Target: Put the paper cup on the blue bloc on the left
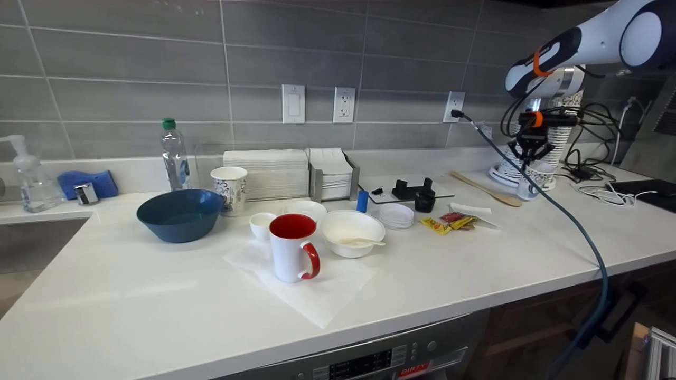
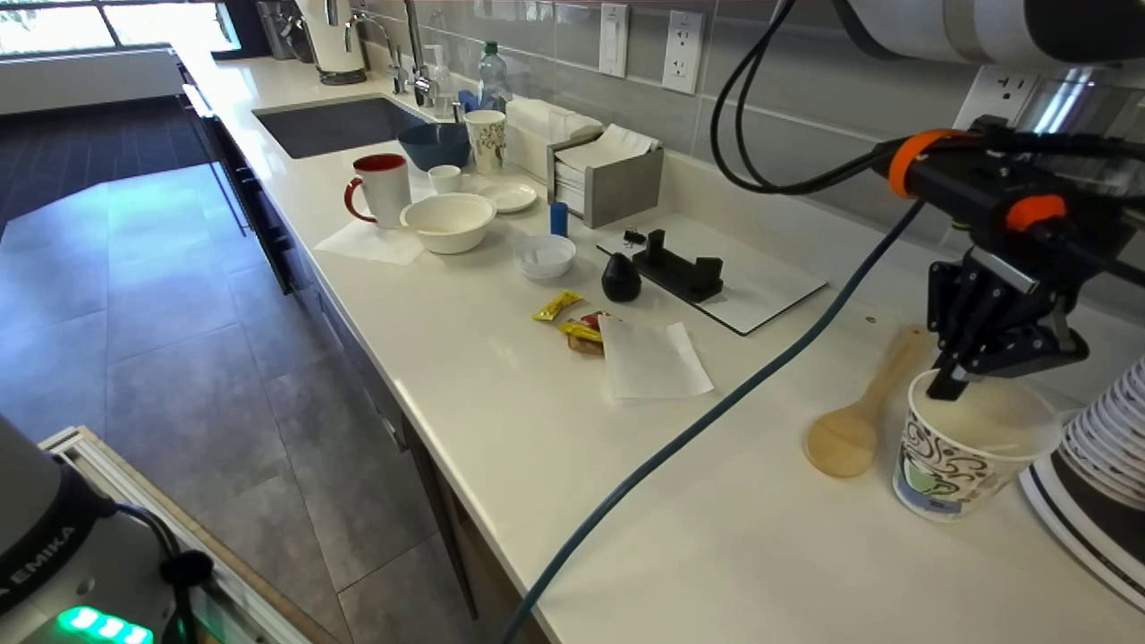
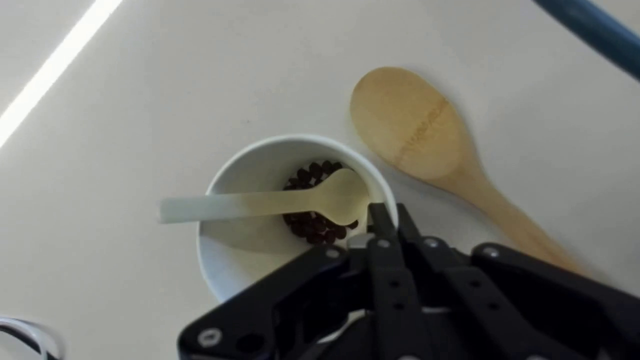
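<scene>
"So, what's the gripper [image 3: 393, 212] got?"
"Paper cup [image 2: 953, 461], tapered, swirl print. Black fingers [image 3: 378, 216] pinch its rim, 1 in, 1 out. Pale spoon [image 3: 265, 202] pokes over the rim, dark round bits [image 3: 316, 230] at btm."
"Loc?"
"Smooth white counter [image 2: 716, 528], btwn wooden spoon [image 2: 843, 440] & ribbed cup stack [image 2: 1118, 429]."
"& blue block [image 1: 362, 201]?"
"Stubby, upright, well apart from cup, near grey napkin holder [image 2: 617, 190]."

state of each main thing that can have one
Patterned paper cup, upright, spoon and dark pieces inside
Tool, closed on that cup's rim
Blue block, standing, no cup on it
Bottle, upright, capped
Red-handled mug, upright
White bowl, upright, utensil in it
Black plug, in wall outlet
</scene>
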`<state>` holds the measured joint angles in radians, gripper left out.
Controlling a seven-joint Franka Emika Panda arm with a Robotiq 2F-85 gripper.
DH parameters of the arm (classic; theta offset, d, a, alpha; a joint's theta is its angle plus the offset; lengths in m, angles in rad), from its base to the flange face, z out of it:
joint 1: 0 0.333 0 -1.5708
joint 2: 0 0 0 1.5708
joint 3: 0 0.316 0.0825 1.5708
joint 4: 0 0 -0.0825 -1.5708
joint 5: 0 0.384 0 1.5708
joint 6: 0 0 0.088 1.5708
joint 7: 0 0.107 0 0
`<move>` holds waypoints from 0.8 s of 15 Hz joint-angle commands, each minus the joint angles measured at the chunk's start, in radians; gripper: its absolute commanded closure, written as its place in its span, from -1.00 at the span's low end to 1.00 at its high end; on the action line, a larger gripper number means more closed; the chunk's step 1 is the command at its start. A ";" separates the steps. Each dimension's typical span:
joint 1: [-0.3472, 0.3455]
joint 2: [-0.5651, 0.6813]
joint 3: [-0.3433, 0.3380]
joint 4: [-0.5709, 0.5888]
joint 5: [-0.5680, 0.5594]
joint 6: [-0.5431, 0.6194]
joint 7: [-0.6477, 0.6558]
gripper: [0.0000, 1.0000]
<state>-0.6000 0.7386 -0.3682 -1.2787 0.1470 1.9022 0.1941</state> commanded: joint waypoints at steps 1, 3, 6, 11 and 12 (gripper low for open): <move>0.004 -0.078 -0.022 -0.067 0.008 -0.032 0.040 0.98; 0.002 -0.116 -0.024 -0.088 0.014 -0.071 0.021 0.98; 0.001 -0.177 -0.024 -0.115 0.015 -0.177 0.005 0.98; -0.025 -0.255 -0.015 -0.114 0.014 -0.355 0.023 0.98; -0.030 -0.266 -0.016 -0.110 0.017 -0.385 0.024 0.98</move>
<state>-0.6099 0.5331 -0.3946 -1.3591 0.1489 1.5930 0.2116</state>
